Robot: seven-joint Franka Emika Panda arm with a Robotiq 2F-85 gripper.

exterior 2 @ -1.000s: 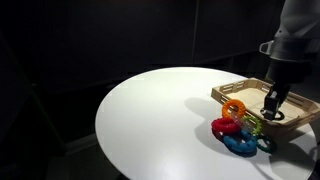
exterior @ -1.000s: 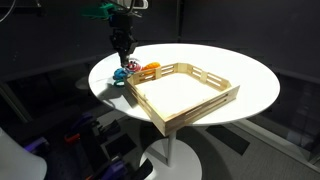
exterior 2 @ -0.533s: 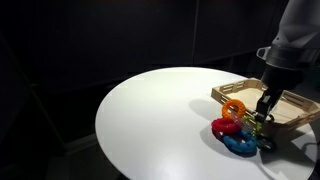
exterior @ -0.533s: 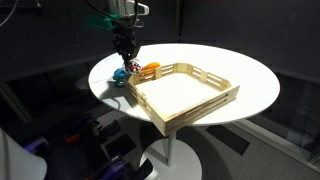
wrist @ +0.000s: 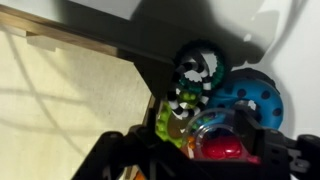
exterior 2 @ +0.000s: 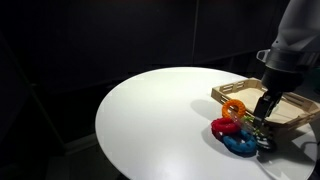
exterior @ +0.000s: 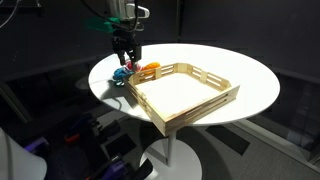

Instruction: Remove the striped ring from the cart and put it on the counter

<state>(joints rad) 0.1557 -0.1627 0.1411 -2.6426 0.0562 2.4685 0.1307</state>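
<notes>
The striped ring (wrist: 197, 78), black and white, lies just outside the cart's corner. It leans on a pile of toys, and the white counter (wrist: 290, 40) shows beside it. My gripper (wrist: 200, 160) hangs right over that pile, open, its fingers wide apart and touching nothing. In both exterior views the gripper (exterior: 127, 60) (exterior 2: 262, 122) stands over the toys at one corner of the light wooden cart (exterior: 190, 100) (exterior 2: 290, 108). In those views the ring is too small to pick out. The round counter (exterior: 250, 80) (exterior 2: 150, 120) carries both cart and toys.
The pile holds a blue dotted toy (wrist: 250, 95) (exterior 2: 238, 144), a red one (exterior 2: 222, 126) (wrist: 222, 150), an orange ring (exterior 2: 235, 108) and a green piece (wrist: 165, 122). The cart's slatted wall (exterior: 200, 72) rises beside the gripper. The counter's edge runs close behind the toys (exterior: 100, 78).
The gripper moved slightly down and sideways above the toy pile. Its jaws then went from shut to open, leaving the striped ring lying on the toys.
</notes>
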